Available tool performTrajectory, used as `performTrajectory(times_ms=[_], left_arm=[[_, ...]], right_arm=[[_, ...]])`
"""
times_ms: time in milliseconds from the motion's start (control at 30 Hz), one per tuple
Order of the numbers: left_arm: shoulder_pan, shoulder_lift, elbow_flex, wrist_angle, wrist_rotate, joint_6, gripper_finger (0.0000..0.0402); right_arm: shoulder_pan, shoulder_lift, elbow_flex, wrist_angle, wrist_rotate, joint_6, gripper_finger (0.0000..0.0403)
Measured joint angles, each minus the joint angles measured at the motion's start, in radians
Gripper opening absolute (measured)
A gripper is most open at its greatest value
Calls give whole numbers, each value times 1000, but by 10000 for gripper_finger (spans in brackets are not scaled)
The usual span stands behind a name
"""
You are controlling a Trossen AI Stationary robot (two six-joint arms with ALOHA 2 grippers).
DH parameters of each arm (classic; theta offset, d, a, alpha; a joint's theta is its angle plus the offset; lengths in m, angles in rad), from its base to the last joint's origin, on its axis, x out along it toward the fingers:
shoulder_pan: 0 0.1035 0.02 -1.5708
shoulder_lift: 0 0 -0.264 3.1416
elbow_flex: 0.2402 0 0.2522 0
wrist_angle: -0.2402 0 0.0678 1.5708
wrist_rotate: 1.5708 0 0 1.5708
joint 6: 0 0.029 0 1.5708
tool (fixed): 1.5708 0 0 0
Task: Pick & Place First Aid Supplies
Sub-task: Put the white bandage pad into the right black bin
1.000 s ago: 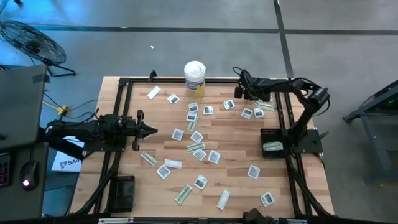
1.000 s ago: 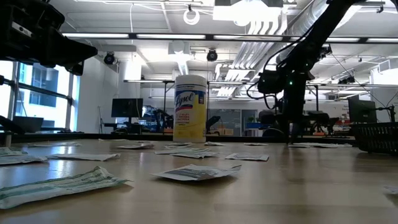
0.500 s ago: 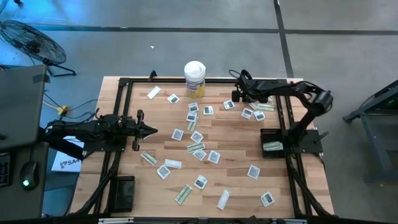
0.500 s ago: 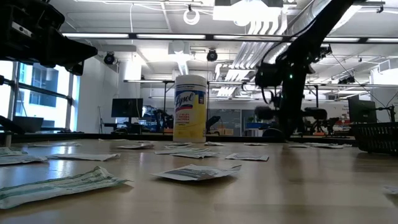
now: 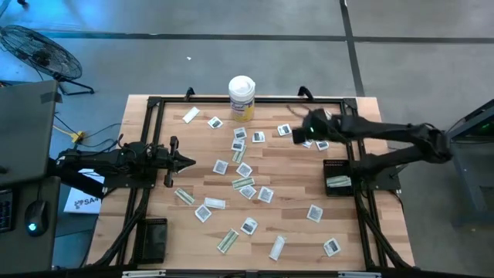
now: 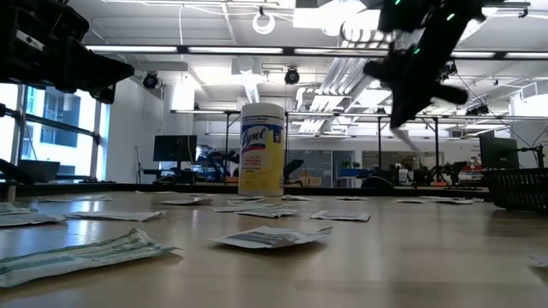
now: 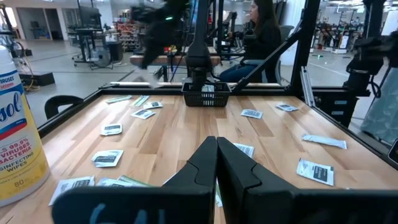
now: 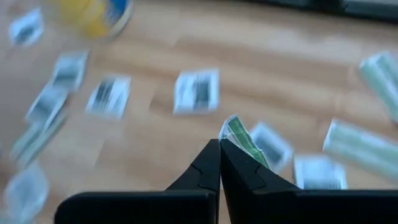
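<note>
Above the table's far right part, right gripper [image 8: 219, 144] raised clear of the wood, fingers pinched on a pale-green wrapper [image 8: 241, 138]. Below it, square white sachets [image 8: 198, 90] lying flat. Across the table [image 5: 293, 205], many more first aid supplies [image 5: 244, 183] scattered flat. By the far edge, upright white canister [image 6: 261, 149], yellow label reading "Lysol". Near the right side, black basket [image 5: 336, 176] with packets inside. Over the left side, left gripper [image 7: 216, 149] hovering, fingers pressed together, empty.

Grey concrete floor [image 5: 231, 54], fan [image 5: 38, 50], ceiling strip lights [image 6: 231, 50].
</note>
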Motion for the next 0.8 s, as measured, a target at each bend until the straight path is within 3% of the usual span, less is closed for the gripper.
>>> performTrajectory(times_ms=[367,633,800], left_arm=[[0,0,0,0,0,0,1],[0,0,0,0,0,0,1],[0,0,0,0,0,0,1]], right_arm=[[388,-179,1,-350,-47,392,0],[542,-107,1,-591,-90,750,0],[578,-28,1,-609,-113,783,0]])
